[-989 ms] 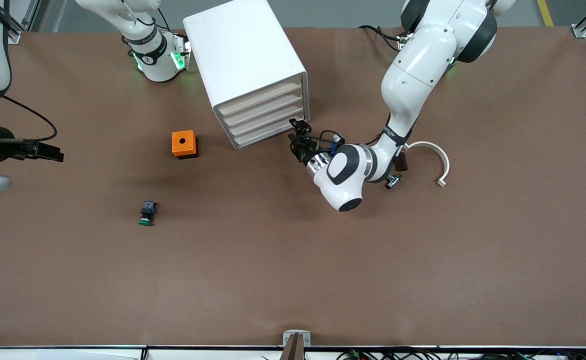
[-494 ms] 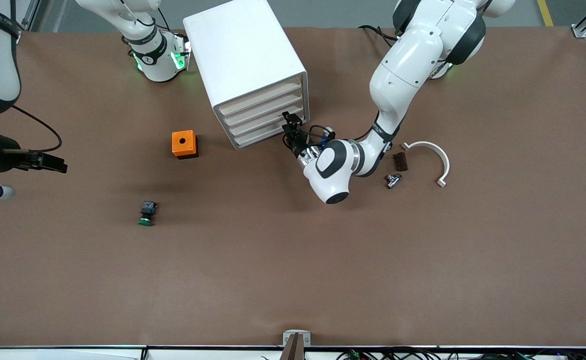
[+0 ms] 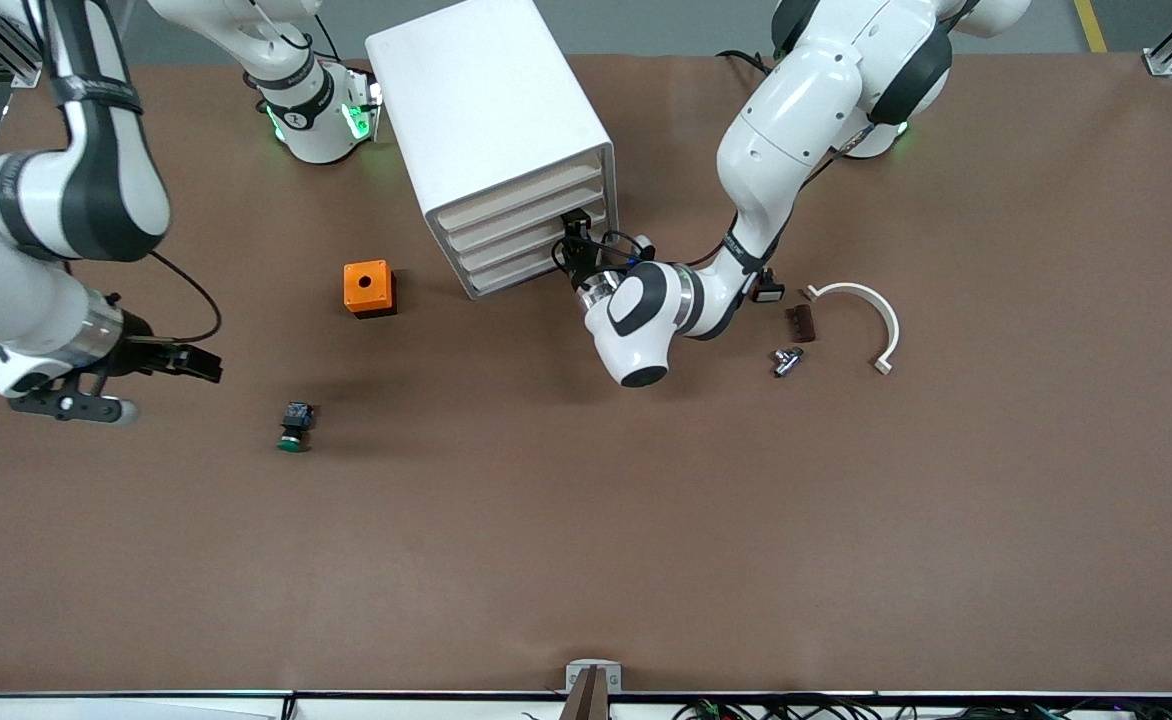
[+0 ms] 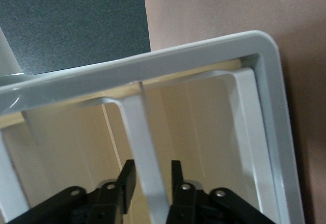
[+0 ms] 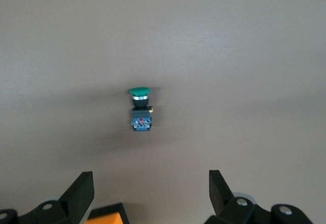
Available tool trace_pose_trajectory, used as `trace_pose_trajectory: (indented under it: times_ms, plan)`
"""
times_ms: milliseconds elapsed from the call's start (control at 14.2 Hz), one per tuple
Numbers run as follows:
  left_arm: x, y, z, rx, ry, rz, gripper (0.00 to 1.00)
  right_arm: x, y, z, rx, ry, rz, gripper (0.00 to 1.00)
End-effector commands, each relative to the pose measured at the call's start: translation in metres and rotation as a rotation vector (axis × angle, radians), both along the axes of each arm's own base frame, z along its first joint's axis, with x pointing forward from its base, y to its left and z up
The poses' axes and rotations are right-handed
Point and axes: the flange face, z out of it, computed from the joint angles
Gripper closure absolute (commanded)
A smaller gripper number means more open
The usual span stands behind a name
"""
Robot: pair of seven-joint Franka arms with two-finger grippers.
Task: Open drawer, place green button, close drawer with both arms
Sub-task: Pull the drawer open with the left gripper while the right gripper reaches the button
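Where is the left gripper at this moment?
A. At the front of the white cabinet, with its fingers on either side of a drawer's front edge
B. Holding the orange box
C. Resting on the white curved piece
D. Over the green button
A: in the left wrist view the left gripper has its fingers on either side of the drawer edge at the cabinet front.

Hidden and cut off
The left pincer (image 3: 574, 243) is masked by its own wrist against the cabinet (image 3: 491, 140); the orange box (image 5: 107, 213) is cropped.

Brown-covered table (image 3: 646, 560) on a grey floor (image 3: 666, 25).
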Motion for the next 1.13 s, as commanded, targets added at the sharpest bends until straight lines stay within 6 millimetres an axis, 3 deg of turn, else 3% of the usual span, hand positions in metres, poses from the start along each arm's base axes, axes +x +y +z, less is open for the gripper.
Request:
trace_pose_trajectory:
  times_ms: [0,212,424,636,848,1059]
  plan:
    - [-0.013,-0.003,-0.005,0.017,0.048,-0.016,0.73,-0.016,0.006,-0.035,0.009,-0.045,-0.028,0.00]
    - [-0.012,0.000,-0.007,0.024,0.052,-0.014,0.83,-0.027,0.015,-0.068,0.012,-0.109,-0.047,0.00]
    - [-0.006,0.004,-0.007,0.049,0.060,0.002,0.89,-0.023,0.031,-0.103,0.013,-0.140,-0.086,0.00]
    - [0.007,0.013,-0.008,0.058,0.056,0.027,0.90,-0.018,0.045,-0.140,0.012,-0.162,-0.084,0.00]
    - [0.024,0.026,-0.007,0.069,0.058,0.063,0.90,-0.014,0.041,-0.170,0.008,-0.182,-0.074,0.00]
    - [0.047,0.045,-0.007,0.085,0.056,0.117,0.89,-0.015,0.039,-0.182,0.003,-0.170,-0.064,0.00]
